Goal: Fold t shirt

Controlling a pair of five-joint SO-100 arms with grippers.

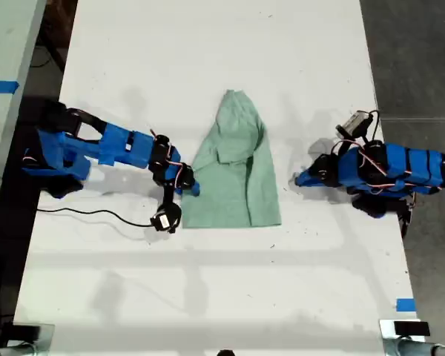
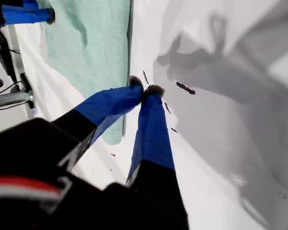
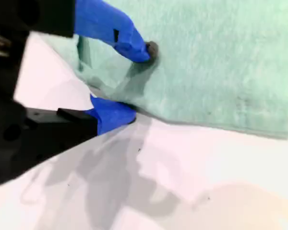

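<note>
T shirt point(image 1: 237, 167) | edge between second pincer point(image 3: 134, 81) | first pincer point(image 2: 146, 89) apart

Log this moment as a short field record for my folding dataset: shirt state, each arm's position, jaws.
t shirt: pale mint green, partly folded, one side laid over the middle, lying on the white table
my first gripper: jaws together, empty, over bare table just off the shirt's edge, on the exterior view's right
my second gripper: jaws apart, straddling the shirt's edge, one jaw above the fabric and one at the table; on the exterior view's left
cable: black, trailing on the table by the second arm
</note>
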